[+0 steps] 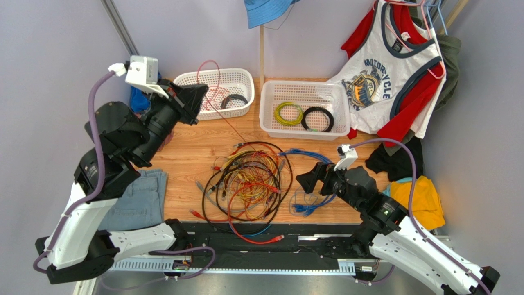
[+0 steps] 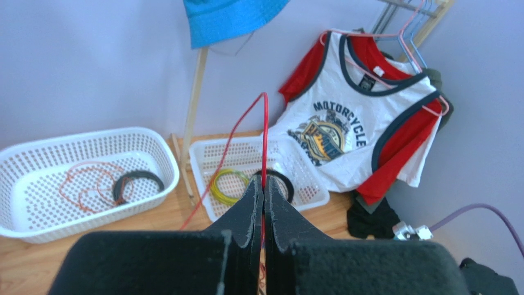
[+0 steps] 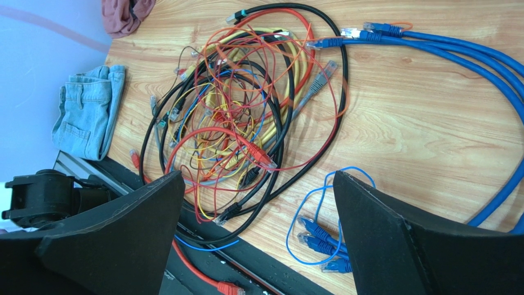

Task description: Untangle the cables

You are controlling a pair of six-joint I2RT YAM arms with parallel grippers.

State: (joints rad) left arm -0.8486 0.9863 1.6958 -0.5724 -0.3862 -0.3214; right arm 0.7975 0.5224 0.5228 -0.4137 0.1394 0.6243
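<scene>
The cables lie in a loose tangle of black, red, orange and yellow cords on the wooden table, also in the right wrist view. Thick blue cables curve to their right, and their blue plugs rest near the front. My left gripper is raised at the back left, shut on a thin red cable that arcs above its fingertips and runs down toward the pile. My right gripper hovers open over the pile's right side, holding nothing.
A white basket at the back left holds a black coil and thin reddish wire. A second basket holds a yellow-green coil and a black coil. Folded jeans lie left, clothes hang right, and a black rail edges the front.
</scene>
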